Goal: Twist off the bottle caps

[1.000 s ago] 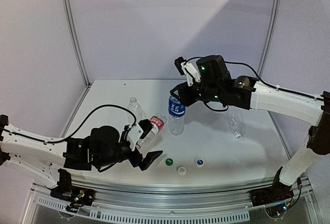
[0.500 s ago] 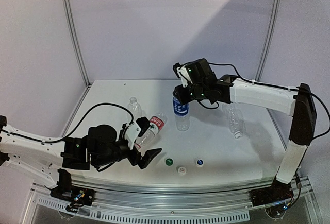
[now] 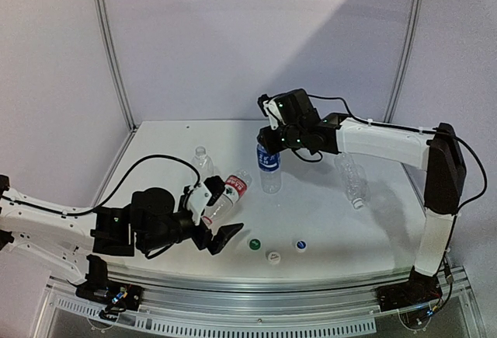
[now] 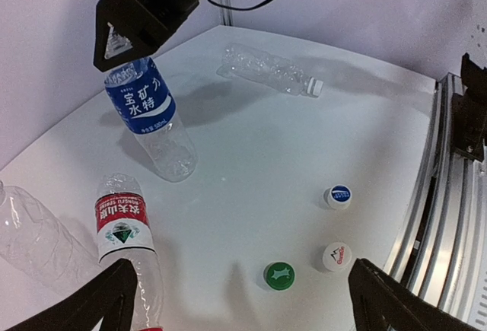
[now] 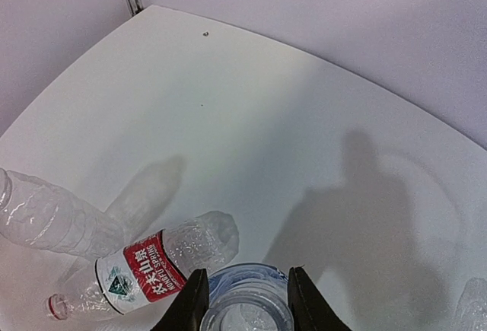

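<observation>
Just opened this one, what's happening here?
The right hand is shut on the neck of the blue-label bottle, holding it tilted. The left hand is open beside the lying red-label bottle. Loose near the table's front edge: green cap, white cap, blue cap. The unlabelled bottle lying on the right appears capped.

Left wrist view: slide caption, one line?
Right jaws shut on top of the blue-label bottle; green cap, white cap, blue cap lie loose.
</observation>
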Controlling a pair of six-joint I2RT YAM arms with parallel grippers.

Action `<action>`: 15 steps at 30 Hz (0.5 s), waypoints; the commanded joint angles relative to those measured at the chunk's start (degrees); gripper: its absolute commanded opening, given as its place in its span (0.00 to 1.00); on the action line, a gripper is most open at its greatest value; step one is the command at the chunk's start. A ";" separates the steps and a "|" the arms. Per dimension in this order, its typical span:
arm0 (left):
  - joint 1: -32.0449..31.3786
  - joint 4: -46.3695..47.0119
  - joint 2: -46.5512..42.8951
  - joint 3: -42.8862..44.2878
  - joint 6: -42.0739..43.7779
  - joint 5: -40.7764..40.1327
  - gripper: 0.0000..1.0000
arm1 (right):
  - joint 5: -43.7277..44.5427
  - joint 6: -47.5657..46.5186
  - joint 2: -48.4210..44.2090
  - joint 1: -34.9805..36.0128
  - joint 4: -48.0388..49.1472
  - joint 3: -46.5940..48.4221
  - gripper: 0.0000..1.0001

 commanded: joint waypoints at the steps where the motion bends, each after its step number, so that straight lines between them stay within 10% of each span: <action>1: 0.51 -0.39 -0.89 -0.31 0.23 0.29 0.99 | -0.33 0.79 2.05 -0.74 0.83 1.34 0.24; 15: 0.51 -0.35 -0.02 -0.08 0.31 0.77 0.99 | -1.47 1.08 1.74 -1.19 -0.38 1.51 0.43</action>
